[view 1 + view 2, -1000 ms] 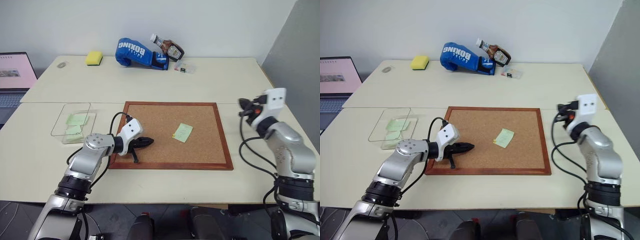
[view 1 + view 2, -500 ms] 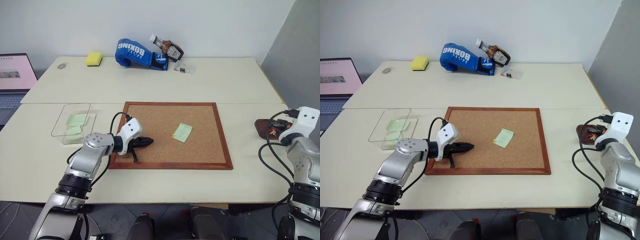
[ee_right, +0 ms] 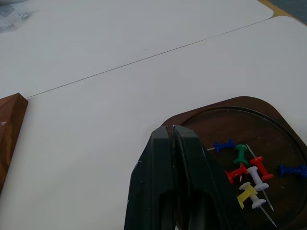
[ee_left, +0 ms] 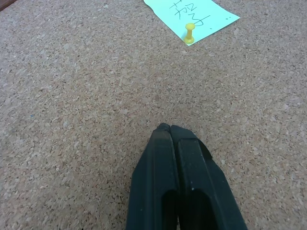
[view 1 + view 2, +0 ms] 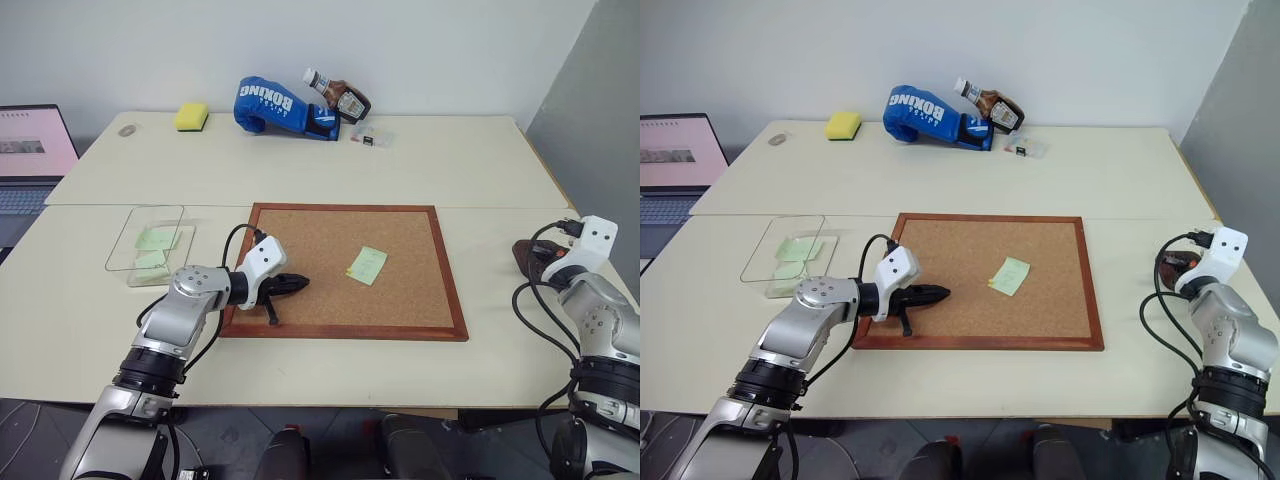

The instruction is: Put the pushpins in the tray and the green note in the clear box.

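Corkboard point(image 5: 350, 268) is the landmark: on its near-left corner the left gripper point(image 4: 169, 128) rests closed and empty. Right of it, the right gripper point(image 3: 171, 129), closed and empty, hovers at the tray point(image 3: 268, 125) holding several pushpins point(image 3: 247, 168). One green note point(image 5: 367, 264) remains pinned mid-board; the clear box point(image 5: 146, 239), left, already holds notes.

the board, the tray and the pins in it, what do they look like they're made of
Board: cork by its speckled, grainy tan face, in a reddish-brown frame that looks like varnished wood.
Tray: dark brown with a soft sheen, probably wood or plastic.
Pins: glossy coloured heads, likely plastic, on thin metal-looking points.
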Tool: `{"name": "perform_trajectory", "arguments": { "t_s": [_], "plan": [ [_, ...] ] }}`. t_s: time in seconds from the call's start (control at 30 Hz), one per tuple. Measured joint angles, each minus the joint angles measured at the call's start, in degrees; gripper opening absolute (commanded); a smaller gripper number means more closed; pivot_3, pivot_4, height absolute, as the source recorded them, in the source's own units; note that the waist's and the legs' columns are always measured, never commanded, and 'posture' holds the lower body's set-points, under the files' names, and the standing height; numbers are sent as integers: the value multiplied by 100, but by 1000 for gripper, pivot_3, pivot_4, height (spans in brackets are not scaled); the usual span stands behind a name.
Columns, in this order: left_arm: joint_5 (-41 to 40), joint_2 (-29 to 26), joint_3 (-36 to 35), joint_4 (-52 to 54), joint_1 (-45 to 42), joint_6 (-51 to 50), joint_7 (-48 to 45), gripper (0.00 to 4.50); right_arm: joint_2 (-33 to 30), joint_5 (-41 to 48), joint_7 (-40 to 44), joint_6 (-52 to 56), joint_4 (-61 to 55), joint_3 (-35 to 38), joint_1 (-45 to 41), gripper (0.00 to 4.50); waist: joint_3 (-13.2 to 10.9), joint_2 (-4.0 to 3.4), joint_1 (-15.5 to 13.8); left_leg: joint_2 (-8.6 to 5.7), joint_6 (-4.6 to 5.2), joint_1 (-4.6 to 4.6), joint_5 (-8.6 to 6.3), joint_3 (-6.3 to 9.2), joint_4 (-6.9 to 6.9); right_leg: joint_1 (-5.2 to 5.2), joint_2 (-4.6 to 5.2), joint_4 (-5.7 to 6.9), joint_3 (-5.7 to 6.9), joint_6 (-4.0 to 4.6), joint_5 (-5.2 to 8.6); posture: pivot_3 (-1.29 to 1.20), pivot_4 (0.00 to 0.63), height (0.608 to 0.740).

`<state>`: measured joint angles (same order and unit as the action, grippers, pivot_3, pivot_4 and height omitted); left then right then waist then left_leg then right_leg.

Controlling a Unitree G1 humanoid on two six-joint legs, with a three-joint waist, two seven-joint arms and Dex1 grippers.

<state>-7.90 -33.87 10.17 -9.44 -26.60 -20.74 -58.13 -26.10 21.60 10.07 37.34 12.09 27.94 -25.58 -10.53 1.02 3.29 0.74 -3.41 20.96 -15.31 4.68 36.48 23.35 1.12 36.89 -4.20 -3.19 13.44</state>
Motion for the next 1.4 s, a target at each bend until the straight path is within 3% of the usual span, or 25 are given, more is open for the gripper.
{"name": "perform_trajectory", "arguments": {
  "t_s": [0.3, 0.57, 0.97, 1.2, 1.4],
  "plan": [
    [0, -18, 0, 32, 13, -6, 1, 0, -259, -269, 23, -958, 1227, -62, -388, 69, 0, 0, 6, 0, 0, -1, 0, -1, -1, -2, 0, -1, -1, -4, -2, 0, 150, 740],
    [0, -34, 0, 56, 30, -6, 0, 0, -266, -306, 120, -1277, 1640, -114, -441, 1573, 0, 0, 13, 0, 0, -1, 0, -1, -1, -2, 0, -1, -1, -7, -4, 0, 150, 740],
    [0, -54, -4, 79, 48, -9, 3, 0, -310, -478, 114, -1506, 1651, -212, -409, 4245, 0, 0, 16, 0, 0, -2, 0, -1, -1, -2, 0, -1, -1, -7, -4, 0, 150, 740],
    [0, -60, -16, 85, 59, -10, 4, 0, -364, -613, 682, -1677, 427, -789, 27, 4245, 0, 0, 14, 0, 0, -2, 0, 1, -1, -3, -1, 0, 0, -12, -6, 0, 150, 740],
    [0, -57, -43, 92, 85, -11, 19, 0, -388, -553, 1606, -1448, -1125, -1862, 582, 4245, 0, 0, 12, 1, 0, -3, 0, 2, -2, -3, -1, 0, 1, -11, -5, 0, 150, 740]
  ]
}}
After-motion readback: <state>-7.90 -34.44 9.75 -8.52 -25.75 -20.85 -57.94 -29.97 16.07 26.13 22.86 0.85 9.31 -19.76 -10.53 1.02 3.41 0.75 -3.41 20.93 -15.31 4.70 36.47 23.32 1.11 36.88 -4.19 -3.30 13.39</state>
